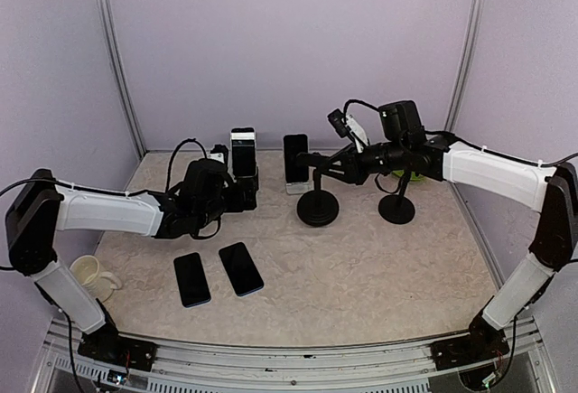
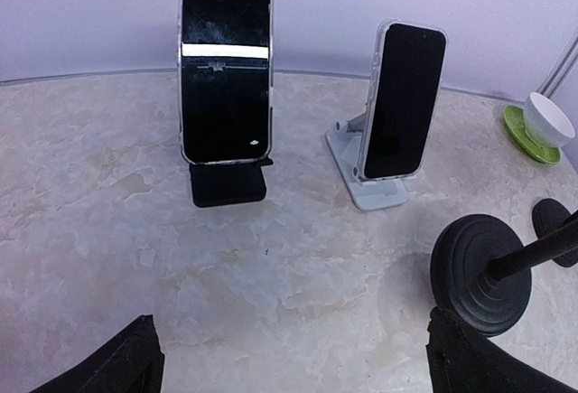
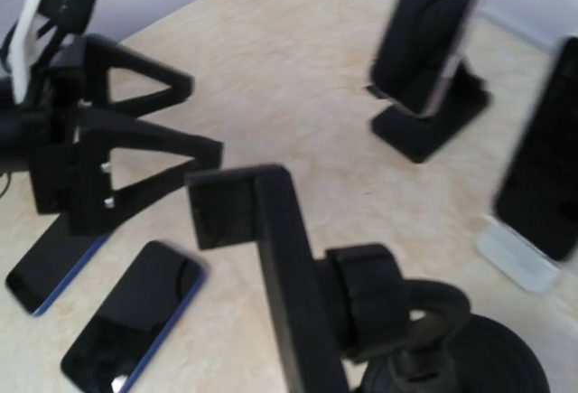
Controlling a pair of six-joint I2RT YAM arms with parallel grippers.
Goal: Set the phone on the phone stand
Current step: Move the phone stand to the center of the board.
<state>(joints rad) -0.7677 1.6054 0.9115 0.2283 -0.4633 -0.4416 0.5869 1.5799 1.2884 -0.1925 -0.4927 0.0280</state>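
Left pincer (image 2: 293,368): is being held spread wide with nothing between its fingertips (image 2: 122,361), low over the far-left part of the worktop (image 1: 379,276) and facing the far edge.
Right pincer (image 3: 206,118): is being held over the middle of the far half, its fingers only narrowly parted. The clamp stand seems to be pinched, though the wrist view is blurred.
Clamp stand (image 1: 318,208): is being kept upright on its round black base, and its upper part (image 3: 271,248) is held in the right pincer.
Left flat phone (image 1: 191,279): is being left lying on the worktop, left of centre and toward the near edge.
Right flat phone (image 1: 241,268): is being left lying just beside it, apart from both pincers.
Black stand (image 2: 228,183): is being used to prop a dark phone (image 2: 225,72) near the far edge.
White stand (image 2: 366,176): is being used to prop a clear-cased phone (image 2: 402,99) beside the black stand.
Second round-base stand (image 1: 397,208): is being kept empty toward the far-right corner.
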